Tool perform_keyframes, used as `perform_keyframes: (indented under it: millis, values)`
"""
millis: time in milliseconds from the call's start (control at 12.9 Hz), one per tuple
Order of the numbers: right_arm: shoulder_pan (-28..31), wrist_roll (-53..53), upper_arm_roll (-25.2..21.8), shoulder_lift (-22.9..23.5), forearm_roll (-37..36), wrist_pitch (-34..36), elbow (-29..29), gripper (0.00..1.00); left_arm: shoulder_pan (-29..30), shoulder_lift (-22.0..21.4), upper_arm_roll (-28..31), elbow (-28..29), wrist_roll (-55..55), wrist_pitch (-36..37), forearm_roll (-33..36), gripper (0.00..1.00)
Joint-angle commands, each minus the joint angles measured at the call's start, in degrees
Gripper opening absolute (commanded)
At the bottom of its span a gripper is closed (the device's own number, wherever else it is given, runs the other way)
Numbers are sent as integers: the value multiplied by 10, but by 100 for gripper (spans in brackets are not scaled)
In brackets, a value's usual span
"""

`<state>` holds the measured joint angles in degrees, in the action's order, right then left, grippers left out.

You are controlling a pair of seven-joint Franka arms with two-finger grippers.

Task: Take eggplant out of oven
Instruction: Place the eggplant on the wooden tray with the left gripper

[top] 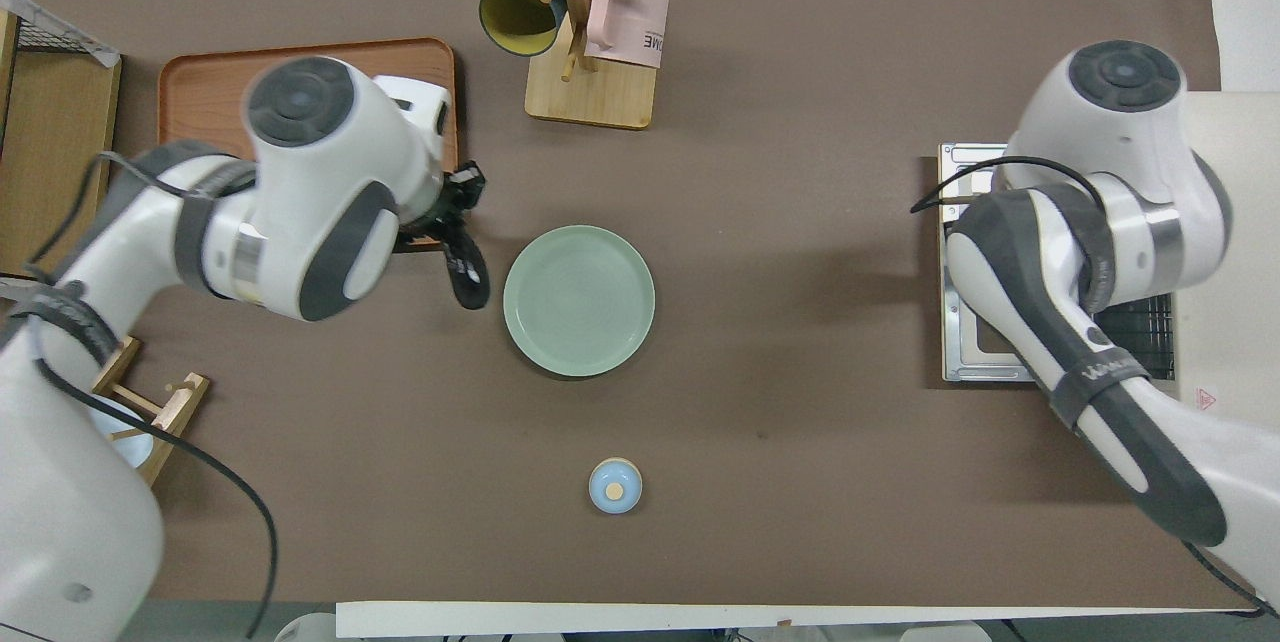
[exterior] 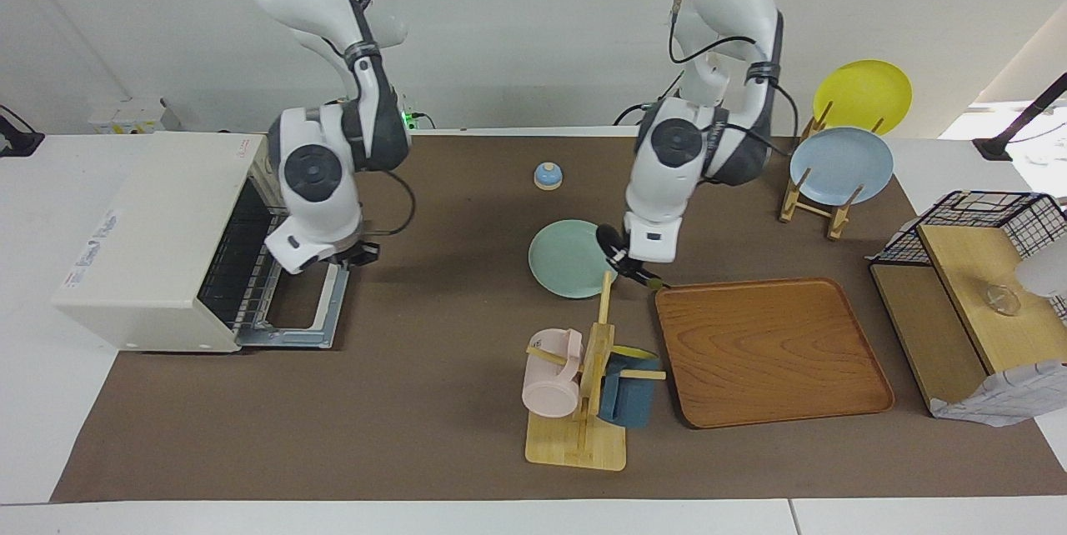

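Right gripper [exterior: 354, 254], hidden beneath its own arm from above, hangs over the lowered glass door of the boxy cream-white toaster oven [exterior: 158, 235], whose wire rack shows inside; whether this gripper is apart or together cannot be told. Left gripper [exterior: 633, 267], clamped on the slender glossy dark purple eggplant [top: 467, 274], holds it tilted, well apart from the oven, over the mat between the round pale-green plate [exterior: 567, 260] and the rounded-square wooden tray [exterior: 771, 352], its stem end hard to discern
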<state>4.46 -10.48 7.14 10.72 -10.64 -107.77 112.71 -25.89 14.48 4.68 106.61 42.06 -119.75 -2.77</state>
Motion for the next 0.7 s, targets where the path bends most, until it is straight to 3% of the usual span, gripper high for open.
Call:
perform_keyframes:
  millis: [0, 77, 232, 387, 465, 619]
  values:
    - [-11, -3, 16, -52, 13, -20, 44, 9, 90, 15, -6, -5, -293, -35, -6, 0]
    - [-11, -4, 16, -49, 13, -26, 46, 8, 119, 40, -6, -37, -383, -39, -7, 0]
    - [-19, -21, 16, -28, 13, -54, 47, 7, 136, 106, -6, -107, -435, -41, -3, 2]
    - [-44, -60, 16, 1, 18, -90, 51, 7, 133, 110, -6, -117, -432, -36, -4, 98]
    - [-40, -63, 16, 19, 19, -122, 65, 7, 131, 109, -5, -120, -430, -34, -4, 100]
    - [-49, -89, 17, 24, 19, -119, 62, 7, 137, 110, -4, -158, -430, 14, -2, 100]
